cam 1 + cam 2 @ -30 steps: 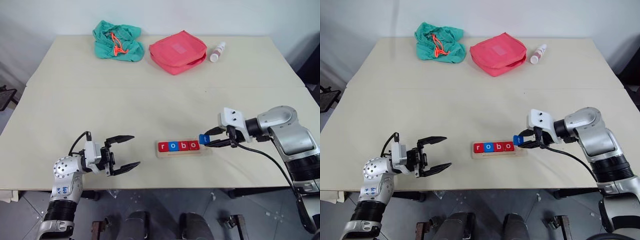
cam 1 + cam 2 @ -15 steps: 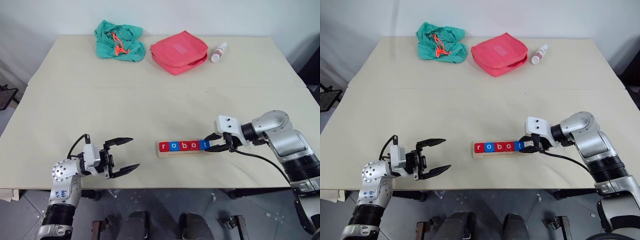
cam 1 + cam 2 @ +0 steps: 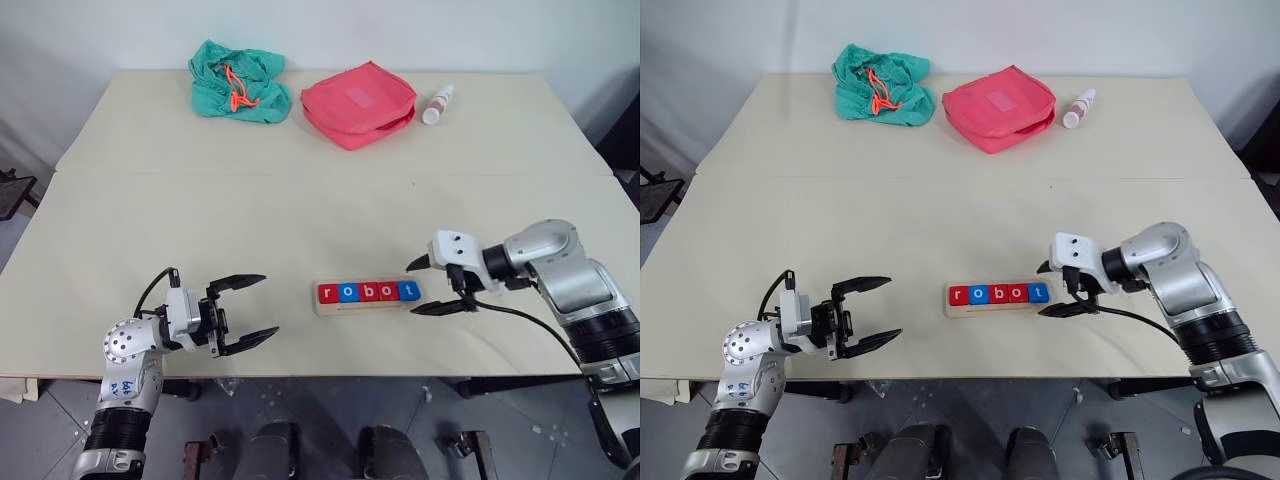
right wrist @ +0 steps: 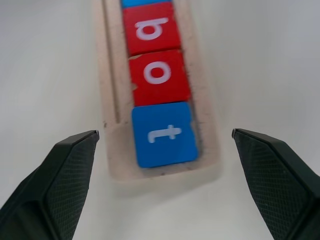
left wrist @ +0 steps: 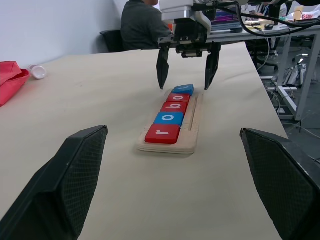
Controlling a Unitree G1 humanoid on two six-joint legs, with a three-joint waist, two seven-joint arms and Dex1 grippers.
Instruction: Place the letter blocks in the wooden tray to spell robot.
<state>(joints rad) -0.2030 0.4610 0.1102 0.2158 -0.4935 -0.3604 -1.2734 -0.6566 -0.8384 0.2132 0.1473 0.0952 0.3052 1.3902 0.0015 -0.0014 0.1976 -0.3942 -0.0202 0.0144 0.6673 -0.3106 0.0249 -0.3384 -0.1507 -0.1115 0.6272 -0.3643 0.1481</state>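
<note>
The wooden tray (image 3: 330,308) lies near the table's front edge, slightly right of centre. In its slot the letter blocks (image 3: 367,292) sit in a row and read r, o, b, o, t: red, blue, red, red, blue. The blue t tile (image 4: 164,133) sits tilted at the tray's right end. My right gripper (image 3: 435,285) is open just right of that end, one finger on each side of the tray's line, holding nothing. My left gripper (image 3: 248,311) stands open and empty well to the left of the tray.
At the back of the table lie a green cloth bag (image 3: 237,82), a red pouch (image 3: 358,101) and a small white bottle (image 3: 435,103). In the left wrist view a person (image 5: 144,24) sits beyond the table's far end.
My right gripper let go of the blue t tile: a second ago it held the tile at the tray's right end, then set it in the slot, and now its fingers are spread wide.
</note>
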